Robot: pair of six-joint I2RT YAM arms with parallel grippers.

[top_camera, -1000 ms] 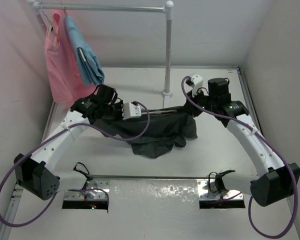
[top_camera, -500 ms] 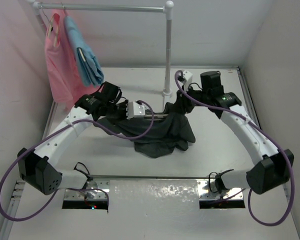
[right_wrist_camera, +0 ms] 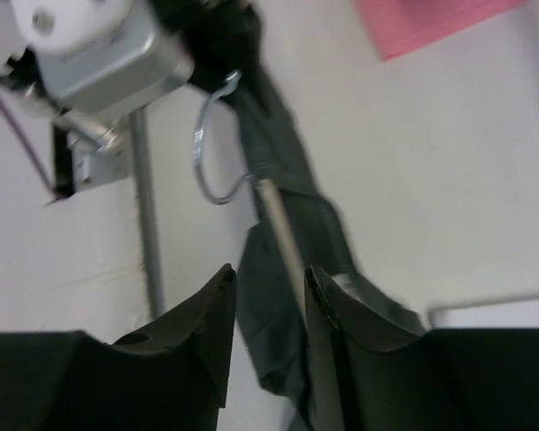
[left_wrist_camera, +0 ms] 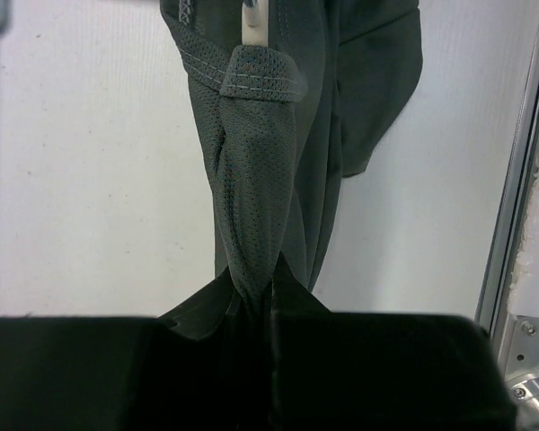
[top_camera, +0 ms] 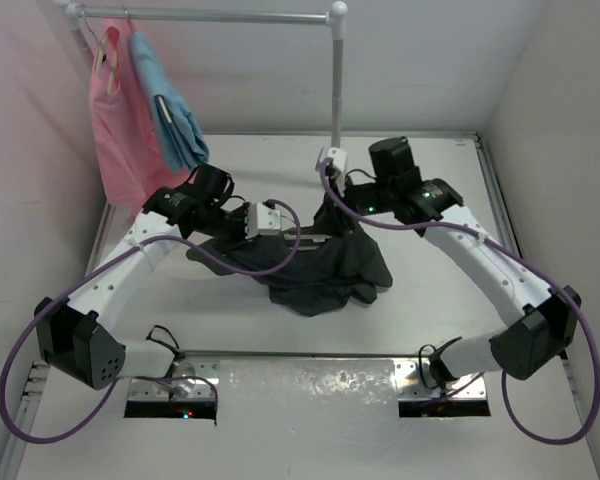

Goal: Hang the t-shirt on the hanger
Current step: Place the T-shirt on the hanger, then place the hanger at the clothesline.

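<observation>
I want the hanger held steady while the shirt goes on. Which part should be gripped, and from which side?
Probably the hanger, by its bare pale arm just below the wire hook, approached from the hook end and straddled crosswise. That stretch is straight, thin and uncovered. Farther along, the t-shirt wraps it, and the round hook would likely swivel.

The t-shirt is showing matt, fine-meshed cloth with stitched hems. The hanger is gleaming at its metal hook, its pale bar looking smooth.

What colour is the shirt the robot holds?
The t-shirt is dark charcoal grey; left wrist view shows it best.
</observation>
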